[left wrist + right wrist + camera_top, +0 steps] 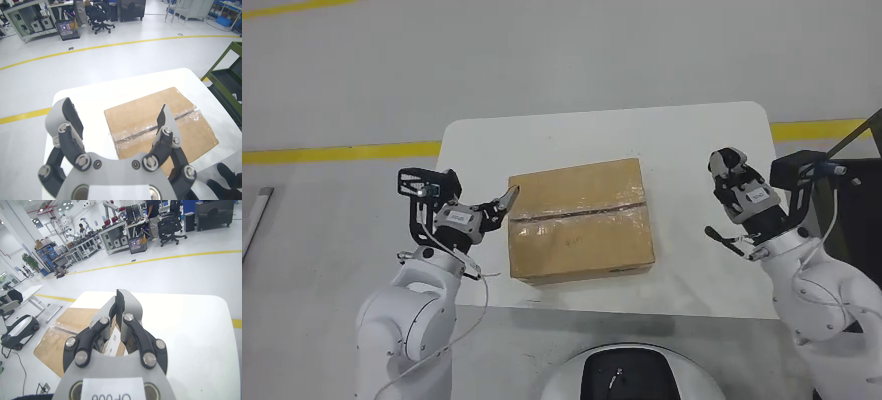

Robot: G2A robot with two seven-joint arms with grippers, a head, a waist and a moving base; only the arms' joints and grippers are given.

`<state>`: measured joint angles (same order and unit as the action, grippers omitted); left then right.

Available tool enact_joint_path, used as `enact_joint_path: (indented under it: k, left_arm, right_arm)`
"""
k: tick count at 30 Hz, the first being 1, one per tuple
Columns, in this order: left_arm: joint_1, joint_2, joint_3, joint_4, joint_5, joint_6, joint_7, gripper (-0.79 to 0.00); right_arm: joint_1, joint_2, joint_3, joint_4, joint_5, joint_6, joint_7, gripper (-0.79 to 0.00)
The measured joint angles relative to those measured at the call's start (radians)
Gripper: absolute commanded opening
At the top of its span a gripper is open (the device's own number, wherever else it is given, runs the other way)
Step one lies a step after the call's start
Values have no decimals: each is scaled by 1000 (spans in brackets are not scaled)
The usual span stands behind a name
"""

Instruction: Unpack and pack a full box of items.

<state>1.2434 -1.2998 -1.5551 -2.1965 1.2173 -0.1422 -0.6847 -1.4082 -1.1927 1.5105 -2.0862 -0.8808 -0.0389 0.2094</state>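
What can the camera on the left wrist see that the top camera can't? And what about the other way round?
Left wrist camera's extras: the room behind the table, with black office chairs and a workbench.
Top camera's extras: the right hand, shut, near the table's right edge and well apart from the box.
Both: the taped cardboard box lying closed on the white table, and the left hand, open, at the box's left end.
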Motion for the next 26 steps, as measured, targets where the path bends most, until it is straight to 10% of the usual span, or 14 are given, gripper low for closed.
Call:
enact_joint_path:
  k: [4,5,6,7,18,26]
  left_arm:
    - [25,3,16,-23,114,28,57,0]
    - [32,3,26,-22,140,32,66,0]
    - [36,3,35,-21,158,34,70,0]
    - [37,3,37,-21,161,34,70,0]
    - [37,3,36,-20,157,33,69,0]
    - [37,3,36,-20,158,33,69,-1]
  right_arm:
    - [-27,2,9,-16,-23,-12,10,-785]
    - [-31,2,11,-16,-25,-17,15,-206]
    - [-34,3,14,-15,-25,-21,21,0]
    - [-34,3,14,-14,-25,-22,23,-782]
    - [-34,3,14,-14,-25,-22,23,-211]
    - [-34,3,14,-14,-25,-22,23,-6]
